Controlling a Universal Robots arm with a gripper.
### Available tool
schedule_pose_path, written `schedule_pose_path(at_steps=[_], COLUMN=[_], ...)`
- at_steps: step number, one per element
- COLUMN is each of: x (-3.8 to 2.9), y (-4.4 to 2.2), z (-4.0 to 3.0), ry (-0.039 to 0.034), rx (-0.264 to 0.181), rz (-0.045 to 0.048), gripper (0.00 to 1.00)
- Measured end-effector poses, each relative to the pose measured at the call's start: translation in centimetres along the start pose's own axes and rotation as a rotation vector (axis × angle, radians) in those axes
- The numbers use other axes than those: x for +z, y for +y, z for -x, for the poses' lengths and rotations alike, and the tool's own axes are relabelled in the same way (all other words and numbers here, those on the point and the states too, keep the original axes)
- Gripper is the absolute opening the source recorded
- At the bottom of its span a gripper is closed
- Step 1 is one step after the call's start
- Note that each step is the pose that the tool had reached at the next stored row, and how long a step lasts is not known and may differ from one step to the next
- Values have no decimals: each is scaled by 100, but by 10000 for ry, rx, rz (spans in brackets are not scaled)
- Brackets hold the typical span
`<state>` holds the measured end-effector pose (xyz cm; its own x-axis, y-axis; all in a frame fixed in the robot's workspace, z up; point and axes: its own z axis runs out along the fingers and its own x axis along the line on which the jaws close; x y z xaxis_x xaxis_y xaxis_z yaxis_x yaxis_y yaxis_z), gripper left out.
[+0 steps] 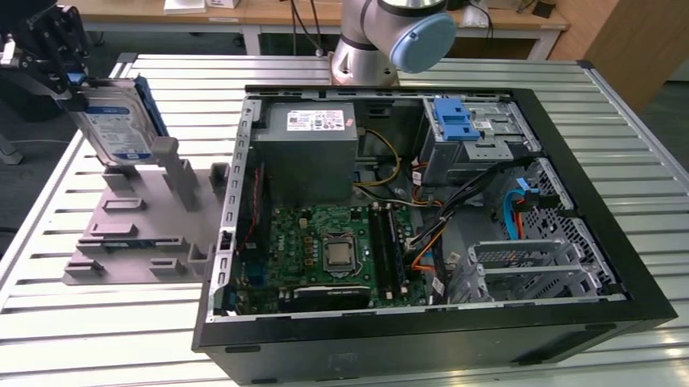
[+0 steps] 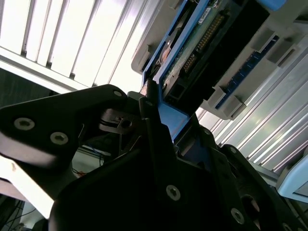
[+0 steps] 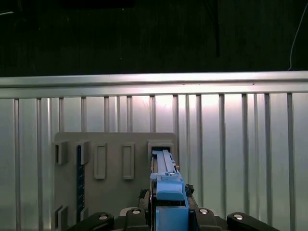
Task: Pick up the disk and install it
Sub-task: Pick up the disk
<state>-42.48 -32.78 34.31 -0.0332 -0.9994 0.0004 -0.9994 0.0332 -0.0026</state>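
Observation:
The disk [image 1: 113,121] stands upright at the exterior view's far left, its blue-and-white label facing the camera and its blue carrier along one edge. My gripper [image 1: 71,85] is shut on its upper end. The disk's lower edge is level with the uprights of a grey holder stand [image 1: 129,218]; I cannot tell whether it still sits in a slot. In the first wrist view the disk [image 3: 166,178] appears edge-on over the stand [image 3: 110,149], with my gripper [image 3: 168,211] around it. In the second wrist view the black fingers [image 2: 149,120] clamp the disk [image 2: 202,53] by its blue frame.
An open black computer case [image 1: 431,339] lies on the slatted metal table [image 1: 108,339] to the exterior view's right of the stand. Inside are a grey power-supply box [image 1: 312,149], a motherboard [image 1: 323,250] and a drive cage with a blue latch [image 1: 457,121]. The arm's base [image 1: 388,40] stands behind.

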Motion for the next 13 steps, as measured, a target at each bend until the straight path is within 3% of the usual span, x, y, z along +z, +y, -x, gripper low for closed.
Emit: schedule_pose_path(at_steps=[13], x=[-84], y=[0], z=[0], ry=[0], rx=[0], rz=[0], gripper=[36])
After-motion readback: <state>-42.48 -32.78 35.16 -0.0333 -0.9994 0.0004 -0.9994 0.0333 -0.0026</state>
